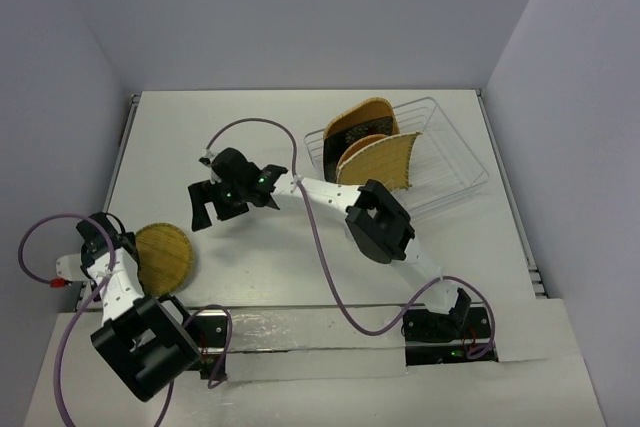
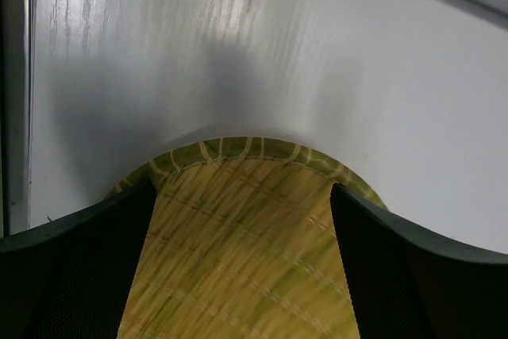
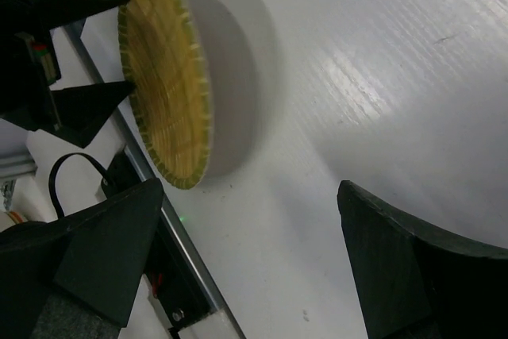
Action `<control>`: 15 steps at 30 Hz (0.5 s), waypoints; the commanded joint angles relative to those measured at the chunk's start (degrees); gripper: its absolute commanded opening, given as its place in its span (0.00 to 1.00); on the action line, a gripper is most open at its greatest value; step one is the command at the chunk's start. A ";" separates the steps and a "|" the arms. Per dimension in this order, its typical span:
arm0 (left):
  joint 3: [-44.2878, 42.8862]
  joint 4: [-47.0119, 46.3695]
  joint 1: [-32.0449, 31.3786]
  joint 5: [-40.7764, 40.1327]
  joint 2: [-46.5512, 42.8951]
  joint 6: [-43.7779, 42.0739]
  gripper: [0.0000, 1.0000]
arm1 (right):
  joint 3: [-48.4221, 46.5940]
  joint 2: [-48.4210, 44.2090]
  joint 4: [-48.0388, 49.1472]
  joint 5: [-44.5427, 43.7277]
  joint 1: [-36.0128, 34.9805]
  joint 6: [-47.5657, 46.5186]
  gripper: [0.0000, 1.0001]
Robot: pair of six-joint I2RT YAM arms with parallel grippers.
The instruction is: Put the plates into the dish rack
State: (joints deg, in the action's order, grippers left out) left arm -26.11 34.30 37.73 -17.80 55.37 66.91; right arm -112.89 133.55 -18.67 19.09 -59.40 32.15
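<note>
white table: several plates stand in the dish rack (far right). a round woven plate lies between the left gripper fingers, spread wide. right gripper gapes empty mid-table.

Your left gripper is sitting open at the nine o'clock edge of a round woven plate tilted up on the tabletop. Your right gripper is hanging open at its one o'clock. Further plates are standing in the dish rack at two o'clock.
</note>
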 commanded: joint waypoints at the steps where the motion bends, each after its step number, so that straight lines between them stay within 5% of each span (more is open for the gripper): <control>1: 1.04 -3.61 0.85 1.34 2.71 -1.57 0.99 | -4.31 2.40 1.15 2.29 -0.86 3.07 0.98; 15: 3.16 -5.80 0.77 1.68 0.92 -3.06 0.99 | -14.47 10.67 2.30 6.77 -5.18 -0.80 0.95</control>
State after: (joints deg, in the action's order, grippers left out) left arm -24.77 28.64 38.09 -17.15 55.84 64.04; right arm -121.95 144.28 -18.44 24.01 -63.58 33.30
